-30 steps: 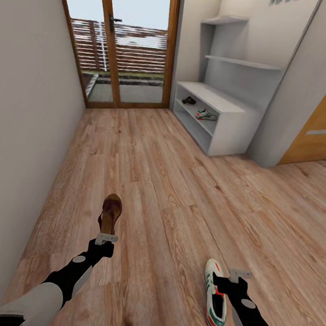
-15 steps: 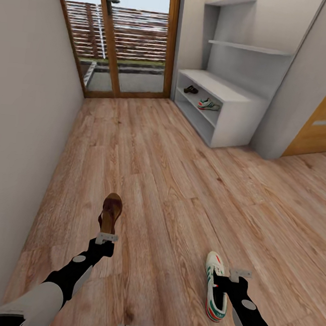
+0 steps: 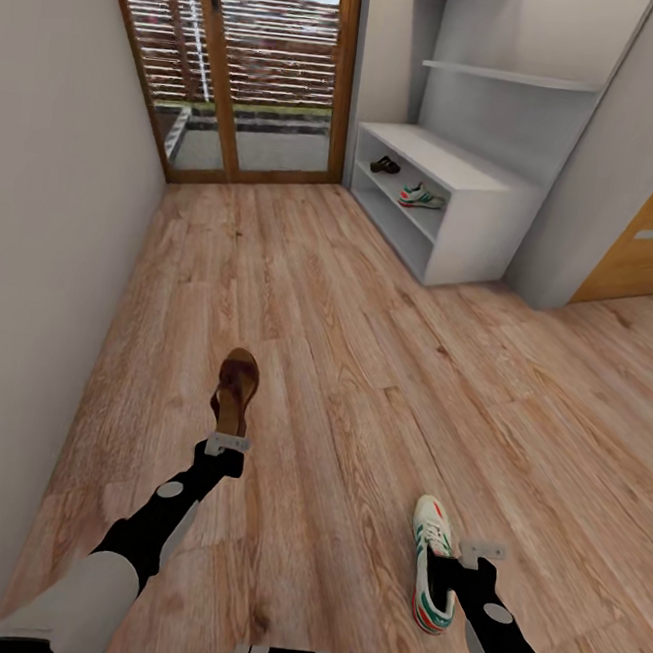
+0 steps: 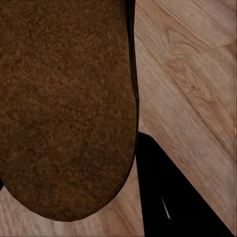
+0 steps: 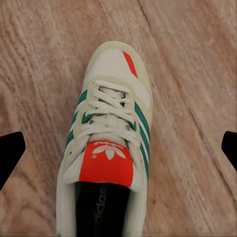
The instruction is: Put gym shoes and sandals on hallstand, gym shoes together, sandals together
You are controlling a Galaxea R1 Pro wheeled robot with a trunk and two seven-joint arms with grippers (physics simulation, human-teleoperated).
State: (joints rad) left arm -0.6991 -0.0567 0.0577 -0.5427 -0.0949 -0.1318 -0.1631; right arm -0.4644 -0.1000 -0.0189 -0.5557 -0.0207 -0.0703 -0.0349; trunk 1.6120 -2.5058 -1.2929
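Observation:
My left gripper (image 3: 227,437) is shut on the heel of a dark brown sandal (image 3: 236,389), held above the corridor floor (image 3: 362,371). In the left wrist view its brown sole (image 4: 64,108) is very close, beside one black finger (image 4: 163,197). A white gym shoe (image 3: 432,569) with green stripes lies on the floor, just left of my right gripper (image 3: 453,573). In the right wrist view the shoe (image 5: 111,143) sits beyond the wide-apart fingertips (image 5: 10,153), which do not touch it. On the hallstand (image 3: 463,175), the upper tier holds another sandal (image 3: 385,164) and another gym shoe (image 3: 421,197).
A glass door in a wooden frame (image 3: 263,69) closes the corridor's far end. A plain wall (image 3: 44,237) runs close along the left. An orange door (image 3: 647,240) stands right of the hallstand, and a floating shelf (image 3: 514,77) hangs above it.
The whole picture has shifted upward as the camera moved. My left gripper and its sandal have risen in the picture. The right gripper has held its spot, and the shoe has slid slightly up past it.

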